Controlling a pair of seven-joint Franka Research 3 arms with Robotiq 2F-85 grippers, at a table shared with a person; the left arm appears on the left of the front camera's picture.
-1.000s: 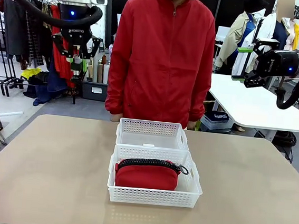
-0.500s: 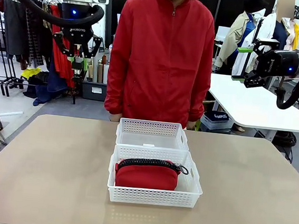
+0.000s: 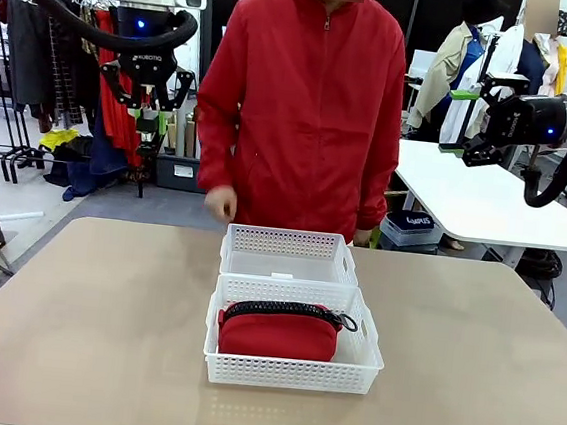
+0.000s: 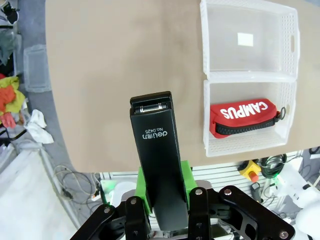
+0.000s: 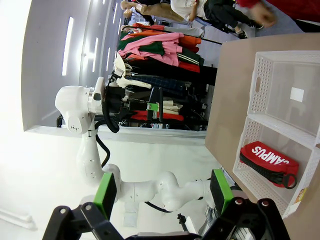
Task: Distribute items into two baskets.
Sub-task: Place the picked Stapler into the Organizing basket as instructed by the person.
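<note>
Clamping the black deli stapler (image 4: 159, 150) in the left gripper (image 4: 161, 186), high left of the empty basket (image 3: 291, 241), with the right gripper (image 5: 162, 192) splayed wide; best lowered centred over that basket, clear of the person's hand (image 3: 221, 204).

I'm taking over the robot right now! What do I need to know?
Left gripper: shut on the black stapler, high above the table.
Right gripper: open, empty, raised at the right.
Red pouch: lying in the near basket.
Far basket: just a white label inside.
Person's hand: by the far basket's left corner.
Done: pouch placed. Left: the stapler, probably into the far basket.
</note>
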